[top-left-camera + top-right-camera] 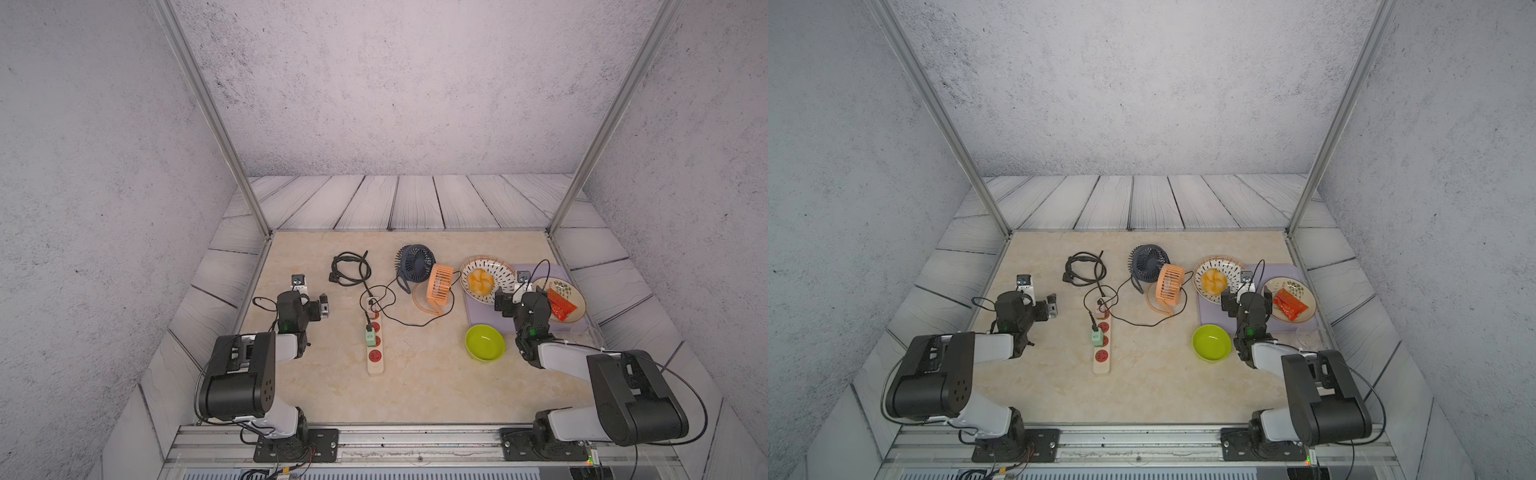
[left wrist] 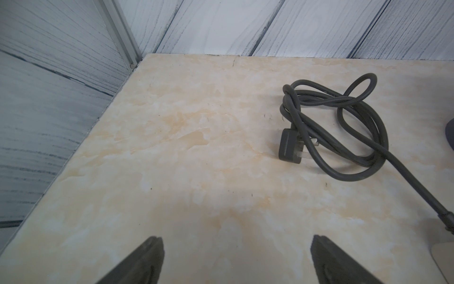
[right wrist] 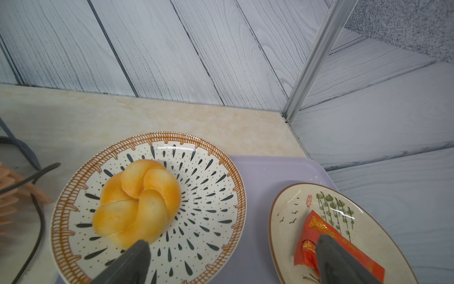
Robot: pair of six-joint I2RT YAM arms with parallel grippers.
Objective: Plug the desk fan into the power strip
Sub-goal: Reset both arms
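The cream power strip (image 1: 375,365) (image 1: 1101,368) lies mid-table, pointing away from me. A green plug (image 1: 370,337) (image 1: 1096,337) stands in a middle socket. Thin black cable (image 1: 409,323) loops from the strip's far end toward two fans: a dark blue fan (image 1: 414,264) (image 1: 1148,262) and an orange fan (image 1: 439,286) (image 1: 1170,283). I cannot tell which cable belongs to which fan. My left gripper (image 1: 300,299) (image 1: 1027,301) (image 2: 235,239) hangs open and empty over bare table, left of the strip. My right gripper (image 1: 519,297) (image 1: 1246,297) (image 3: 233,241) is open, empty, above two plates.
The strip's thick black cord (image 1: 349,270) (image 2: 344,123) lies coiled at the back. A patterned plate (image 1: 505,266) (image 3: 211,186) holds a bun (image 3: 137,201). On a lilac tray (image 1: 484,318), another plate (image 1: 579,309) holds a red packet (image 3: 309,236). A green bowl (image 1: 484,343) sits nearer.
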